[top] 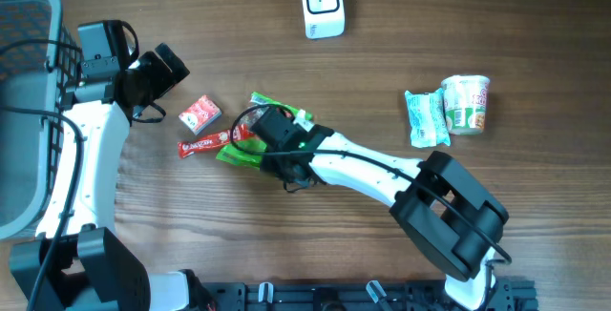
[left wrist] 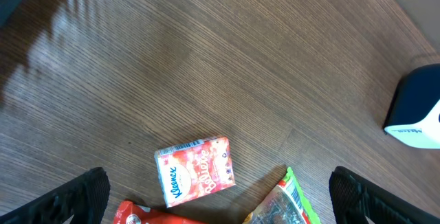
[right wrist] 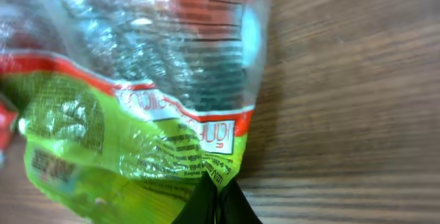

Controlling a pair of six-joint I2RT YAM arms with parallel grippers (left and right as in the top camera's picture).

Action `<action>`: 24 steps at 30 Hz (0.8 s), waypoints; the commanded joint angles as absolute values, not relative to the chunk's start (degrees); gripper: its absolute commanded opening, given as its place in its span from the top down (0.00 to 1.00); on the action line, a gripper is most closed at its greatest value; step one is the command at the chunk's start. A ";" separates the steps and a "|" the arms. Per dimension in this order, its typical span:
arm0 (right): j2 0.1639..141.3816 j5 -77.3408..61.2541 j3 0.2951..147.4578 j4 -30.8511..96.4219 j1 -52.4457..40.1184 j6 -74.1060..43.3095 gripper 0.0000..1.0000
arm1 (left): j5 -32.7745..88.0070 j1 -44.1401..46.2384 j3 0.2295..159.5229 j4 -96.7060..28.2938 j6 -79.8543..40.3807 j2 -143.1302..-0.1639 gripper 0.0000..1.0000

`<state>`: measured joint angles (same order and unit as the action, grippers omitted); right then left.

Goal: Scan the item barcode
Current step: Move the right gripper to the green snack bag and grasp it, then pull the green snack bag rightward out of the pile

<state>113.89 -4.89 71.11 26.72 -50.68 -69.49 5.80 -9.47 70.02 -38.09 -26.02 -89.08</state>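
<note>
Right gripper (right wrist: 216,202) is clamped shut on one edge of the green snack bag (right wrist: 137,135). The bag lies left of centre on the table (top: 382,72), well apart from the white scanner (top: 323,4) at the far side. Its print is too blurred to read. Left gripper (left wrist: 220,207) hangs wide open above a red tissue pack (left wrist: 196,171) marked Kleenex.
</note>
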 commanded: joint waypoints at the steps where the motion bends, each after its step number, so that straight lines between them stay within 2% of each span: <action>1: 110.06 -5.41 70.17 31.94 -47.03 -46.54 0.96 | 5.26 -9.61 70.13 -37.93 -25.93 -89.17 0.00; 4: 104.99 -2.26 70.17 42.09 -41.39 -28.42 0.96 | 5.26 -9.61 70.13 -37.93 -25.93 -89.17 0.00; 8: 103.92 11.57 70.15 48.97 -35.59 -7.49 0.96 | 5.26 -9.61 70.13 -37.93 -25.93 -89.17 0.00; 10: 103.92 18.04 70.15 49.63 -33.32 -5.80 0.96 | 5.26 -9.61 70.13 -37.93 -25.93 -89.17 0.00; 13: 103.90 20.05 70.83 47.57 -30.92 -6.09 0.92 | 5.26 -9.61 70.13 -37.93 -25.93 -89.17 0.00; 15: 103.90 19.81 72.60 47.62 -30.87 -6.17 0.76 | 5.26 -9.61 70.13 -37.93 -25.93 -89.17 0.00; 17: 103.85 17.10 76.69 48.86 -30.89 -6.76 0.50 | 5.26 -9.61 70.13 -37.93 -25.93 -89.17 0.00; 19: 103.79 10.96 79.15 49.58 -30.89 -9.50 0.38 | 5.26 -9.61 70.13 -37.93 -25.93 -89.17 0.00; 21: 103.79 -2.87 80.05 49.34 -30.89 -11.14 0.28 | 5.26 -9.61 70.13 -37.93 -25.93 -89.17 0.00; 24: 103.88 -9.13 79.88 51.75 -30.89 -16.21 0.24 | 5.26 -9.61 70.13 -37.93 -25.93 -89.17 0.00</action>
